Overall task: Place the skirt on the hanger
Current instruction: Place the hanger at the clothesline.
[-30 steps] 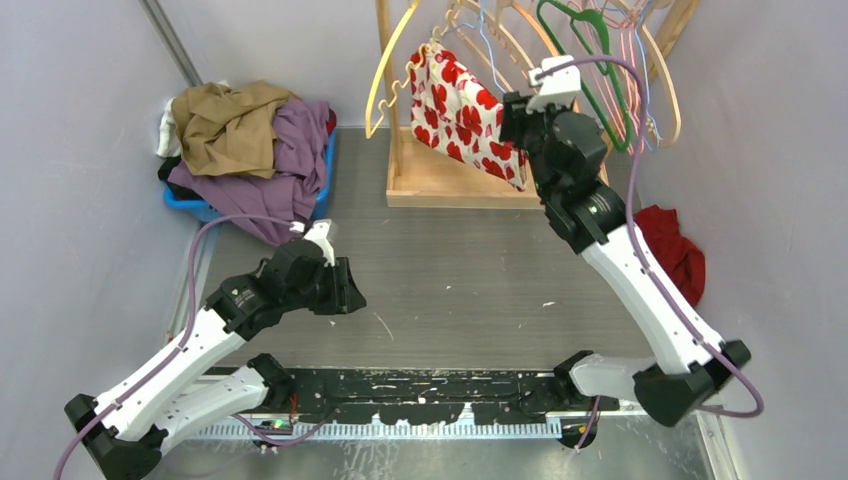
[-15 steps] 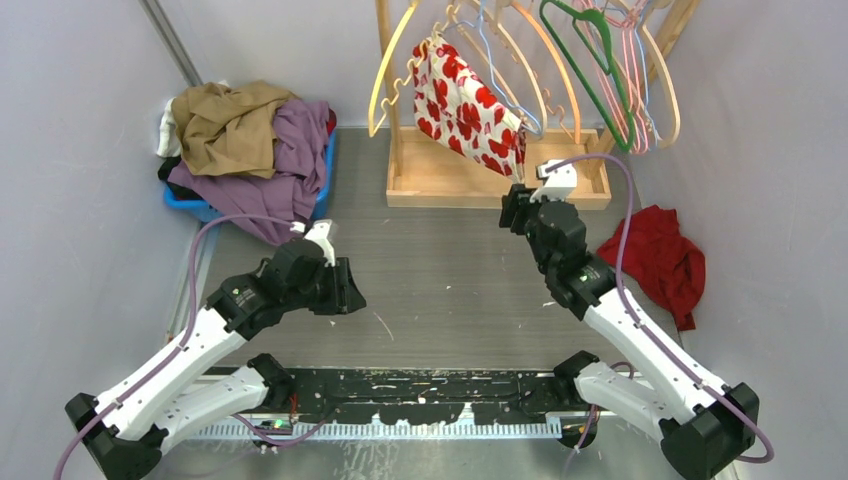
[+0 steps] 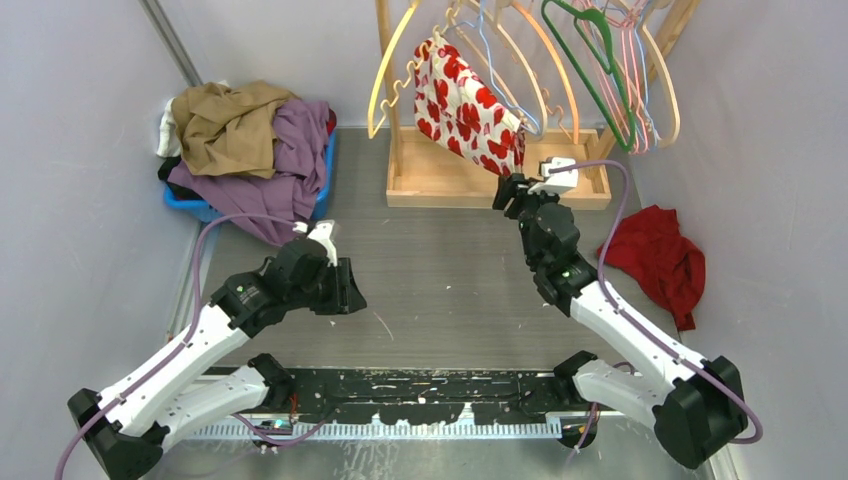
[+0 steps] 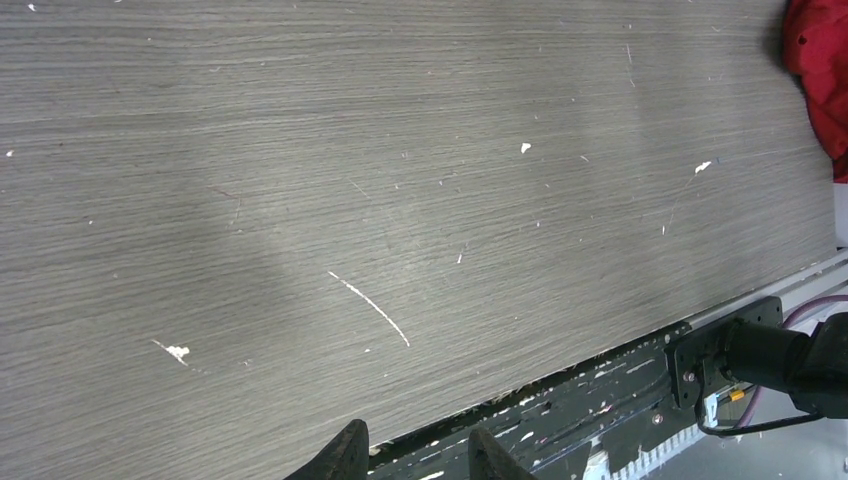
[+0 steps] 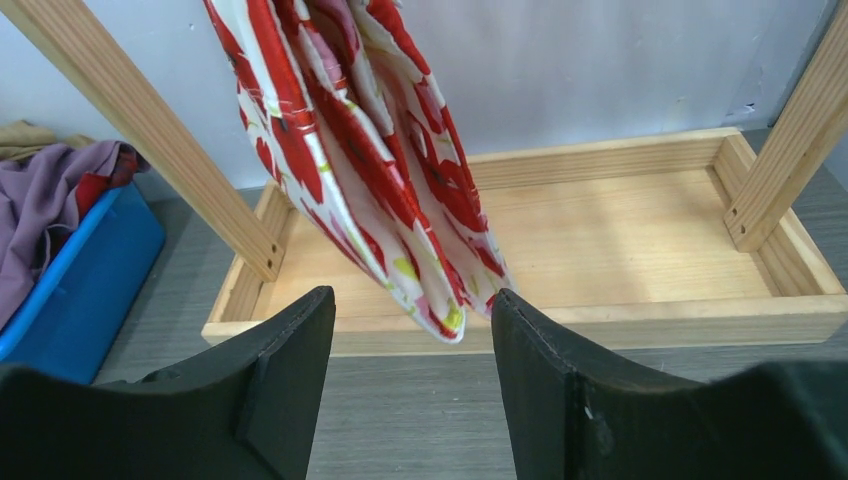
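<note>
The skirt [image 3: 465, 105], white with red hearts, hangs from a pale wooden hanger [image 3: 384, 72] at the left end of the rack, and its lower hem droops over the wooden tray [image 5: 640, 225] that forms the rack's base. The right gripper [image 5: 412, 302] hovers on the table side of that tray, facing the hem, with its 2 fingers spread wide and nothing between them; the cloth is near them but not touching. The left gripper [image 4: 412, 445] hovers over the bare grey table [image 3: 450, 280], well apart from the rack, its fingers parted and empty. A blue bin [image 3: 196, 206] heaped with clothes sits at the far left, and a red garment [image 3: 660, 255] lies crumpled at the right.
</note>
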